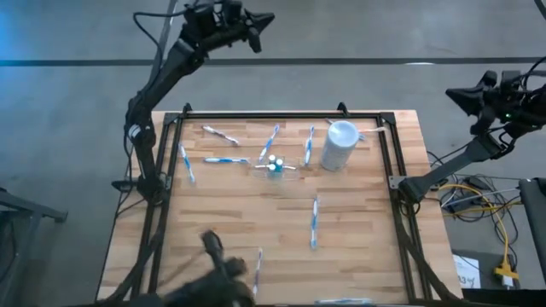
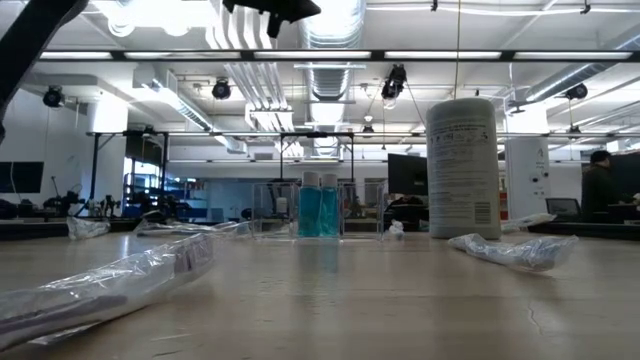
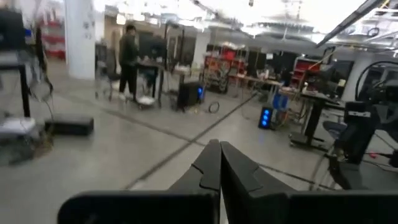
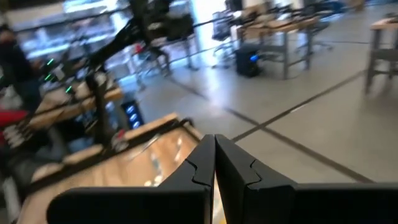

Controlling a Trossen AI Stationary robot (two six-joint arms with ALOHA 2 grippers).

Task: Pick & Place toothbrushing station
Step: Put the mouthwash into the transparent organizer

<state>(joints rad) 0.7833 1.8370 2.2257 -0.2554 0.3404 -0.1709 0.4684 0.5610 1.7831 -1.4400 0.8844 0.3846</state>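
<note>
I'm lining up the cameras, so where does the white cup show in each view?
High view: white cup stands upright at the table's far right part, right of the teal tubes.
Low view: cup right of centre, tubes to its left.
Left wrist view: not in it.
Right wrist view: not in it.
Shared landmark: the teal tubes.

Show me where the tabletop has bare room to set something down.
The widest bare patch is the middle-left wood, between the teal tubes and the toothbrush lying lengthwise right of centre. The near-right corner is free too. The far strip is crowded: toothbrushes, the clear holder and the white cup sit close together.
</note>
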